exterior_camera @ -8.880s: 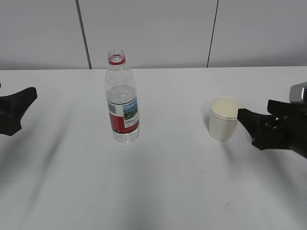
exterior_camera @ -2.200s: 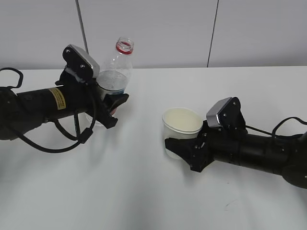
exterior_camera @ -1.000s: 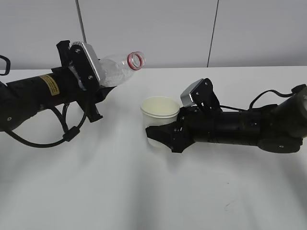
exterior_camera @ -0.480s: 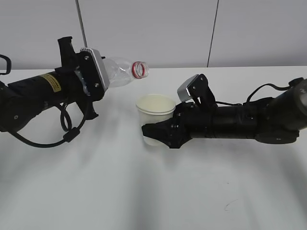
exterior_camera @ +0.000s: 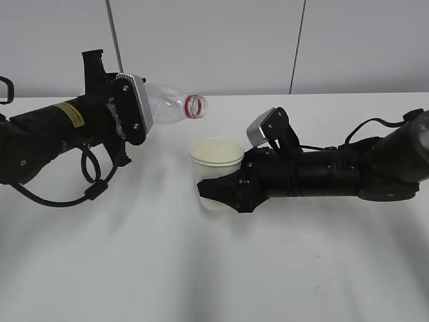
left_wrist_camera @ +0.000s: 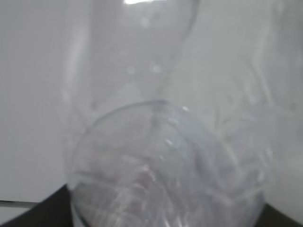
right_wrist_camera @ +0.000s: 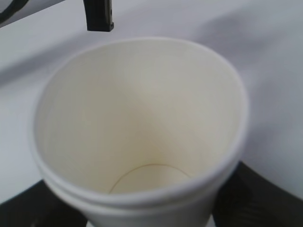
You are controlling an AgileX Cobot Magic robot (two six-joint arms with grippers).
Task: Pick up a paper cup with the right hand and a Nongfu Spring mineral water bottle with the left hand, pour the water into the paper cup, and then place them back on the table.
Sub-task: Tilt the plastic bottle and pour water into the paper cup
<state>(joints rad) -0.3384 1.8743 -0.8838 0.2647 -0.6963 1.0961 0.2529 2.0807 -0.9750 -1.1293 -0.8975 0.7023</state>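
Note:
My left gripper [exterior_camera: 131, 114], on the arm with the yellow sticker, is shut on the clear water bottle [exterior_camera: 171, 107]. The bottle lies almost level in the air, its red-ringed open mouth pointing right, just up-left of the cup's rim. It fills the left wrist view [left_wrist_camera: 165, 156]. My right gripper [exterior_camera: 224, 191] is shut on the cream-white paper cup [exterior_camera: 216, 161] and holds it upright, just above the white table [exterior_camera: 201, 268]. The right wrist view looks into the cup [right_wrist_camera: 142, 118]; its inside looks dry. No water stream shows.
A grey panelled wall [exterior_camera: 214, 40] stands behind the table. A faint dark scuff [exterior_camera: 322, 287] marks the table front right. Cables [exterior_camera: 94, 181] loop under the left arm and trail behind the right arm [exterior_camera: 362, 131].
Both arms picked up their objects and brought them together at the middle. Over the last second the bottle stayed nearly level, and the cup shifted slightly left under its mouth.

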